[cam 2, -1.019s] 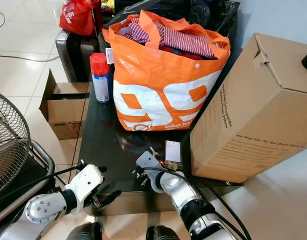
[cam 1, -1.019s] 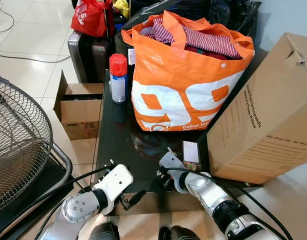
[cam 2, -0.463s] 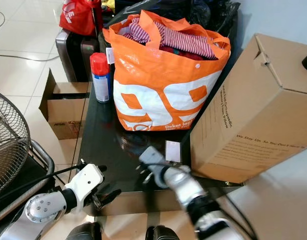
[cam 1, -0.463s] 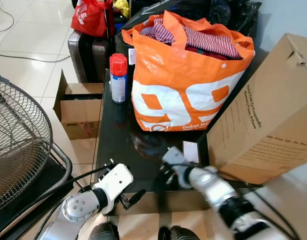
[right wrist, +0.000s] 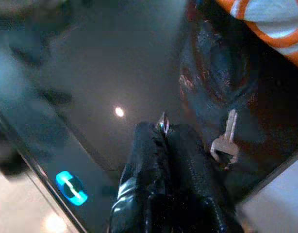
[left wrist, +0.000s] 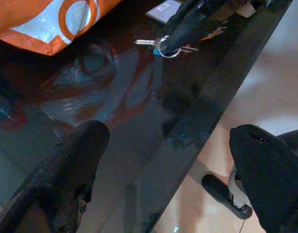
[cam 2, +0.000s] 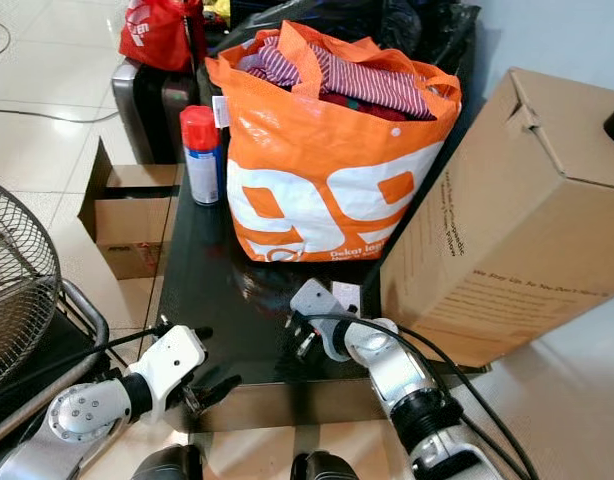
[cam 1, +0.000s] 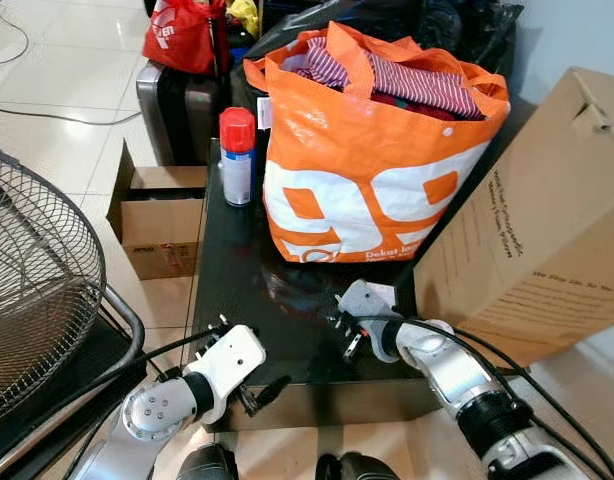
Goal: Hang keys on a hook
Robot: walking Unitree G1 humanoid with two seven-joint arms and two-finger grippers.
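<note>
Keys (left wrist: 171,44), a light, stiff, slippery metal bunch that will dangle, hang just above the dark glass bench (cam 1: 242,290) near the orange bag (cam 1: 372,170), pinched by the ring between the right tool's (right wrist: 163,133) closed fingers, while the left tool (left wrist: 163,174) spreads wide.

- The table (cam 1: 237,290) stands before the robot; on its far part sits the bag (cam 1: 367,170), with clothes (cam 1: 407,80) in it; the spray can (cam 1: 236,156) stands just left of the bag.
- A large carton (cam 1: 532,250) stands at the table's right side, near the bag.
- A small card (cam 2: 345,295) lies on the table before the bag, beside the carton.
- The right gripper (cam 1: 349,345) is over the table's near part, just before the card, with the keys (left wrist: 166,46) between its closed fingers.
- The left gripper (cam 1: 259,395) sits at the table's near edge, left of the right gripper.
- A small open box (cam 1: 159,220) stands on the floor left of the table; a fan (cam 1: 32,290) stands further left, nearer the robot.
- A suitcase (cam 1: 172,110) stands behind the small open box.
</note>
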